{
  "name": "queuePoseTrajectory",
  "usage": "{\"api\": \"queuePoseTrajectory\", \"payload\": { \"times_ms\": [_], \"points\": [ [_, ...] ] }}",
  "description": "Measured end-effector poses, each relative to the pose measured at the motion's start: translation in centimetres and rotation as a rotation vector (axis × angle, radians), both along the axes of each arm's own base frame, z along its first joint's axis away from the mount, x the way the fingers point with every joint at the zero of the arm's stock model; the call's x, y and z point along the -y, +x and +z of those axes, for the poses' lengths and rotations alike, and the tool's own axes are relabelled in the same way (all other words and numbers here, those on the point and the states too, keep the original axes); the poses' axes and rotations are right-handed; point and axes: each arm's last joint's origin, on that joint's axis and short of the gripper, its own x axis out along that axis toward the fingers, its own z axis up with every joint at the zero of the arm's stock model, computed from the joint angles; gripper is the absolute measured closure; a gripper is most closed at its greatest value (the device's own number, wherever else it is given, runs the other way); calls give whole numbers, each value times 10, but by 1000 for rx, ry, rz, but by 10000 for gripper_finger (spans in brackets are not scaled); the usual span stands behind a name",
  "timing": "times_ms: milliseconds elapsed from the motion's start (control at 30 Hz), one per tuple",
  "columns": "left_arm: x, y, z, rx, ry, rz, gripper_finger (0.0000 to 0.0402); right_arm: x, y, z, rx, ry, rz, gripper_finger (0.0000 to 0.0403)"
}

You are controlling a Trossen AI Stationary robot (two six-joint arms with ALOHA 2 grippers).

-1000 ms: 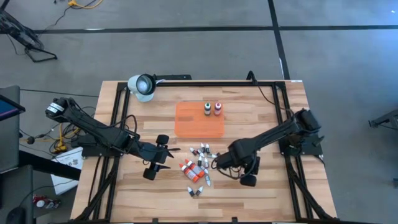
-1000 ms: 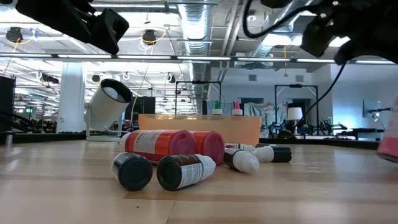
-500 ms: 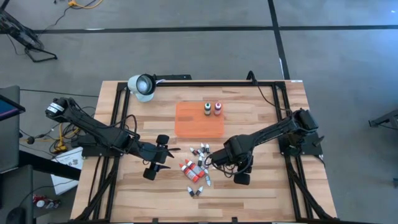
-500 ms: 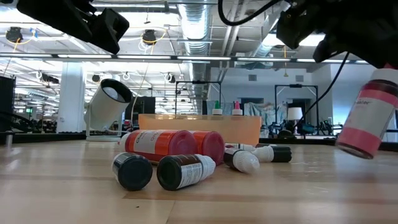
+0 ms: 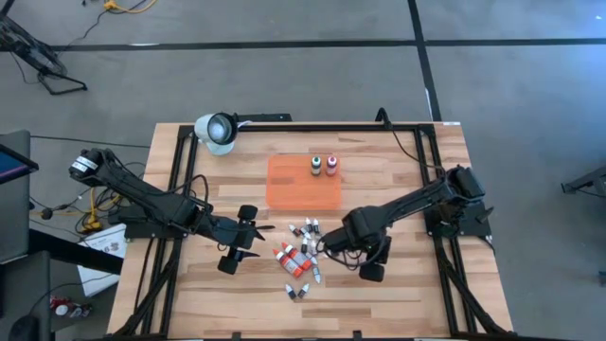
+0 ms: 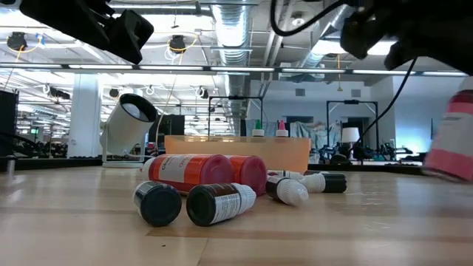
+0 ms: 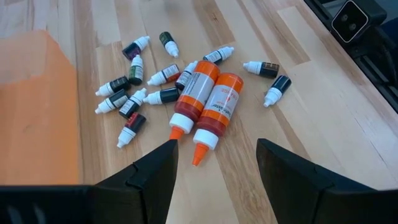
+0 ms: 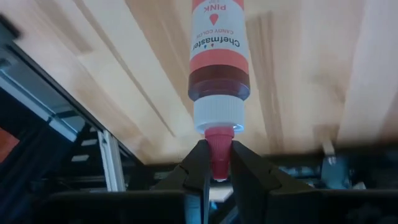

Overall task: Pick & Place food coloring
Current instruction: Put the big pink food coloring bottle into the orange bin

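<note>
The food coloring lies as a pile of small bottles on the wooden table, with two large orange-red ones lying on their sides among several small vials. My right gripper is shut on a pink bottle, which also shows at the right edge of the low view. My left gripper hovers open just left of the pile, above the table. Two bottles stand upright on the orange tray. My right gripper pinches the pink bottle's red nozzle tip between its two fingers, just past the white cap. The fingers slant down from above. The bottle hangs below them, base downward and slightly tilted, lifted clear of the table.
A white lamp lies at the table's far left corner. Black frame rails run along the table's left, right and far sides. Bare wood lies near the front edge, below the pile.
My right gripper, still shut on the pink bottle, drifted a little toward the table's left and came partly back. The bottle swung with it: it tilted into the low view half a second ago and now hangs nearer upright at that view's right edge.
</note>
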Motion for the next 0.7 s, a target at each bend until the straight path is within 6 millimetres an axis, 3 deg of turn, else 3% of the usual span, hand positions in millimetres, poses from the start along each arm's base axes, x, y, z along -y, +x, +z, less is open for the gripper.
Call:
{"api": "queuePoseTrajectory", "payload": {
  "times_ms": [700],
  "points": [
    [0, 0, 0, -7, -11, 11, 189, -1, 6, -2, 43, 5, -48, 359]
  ]
}}
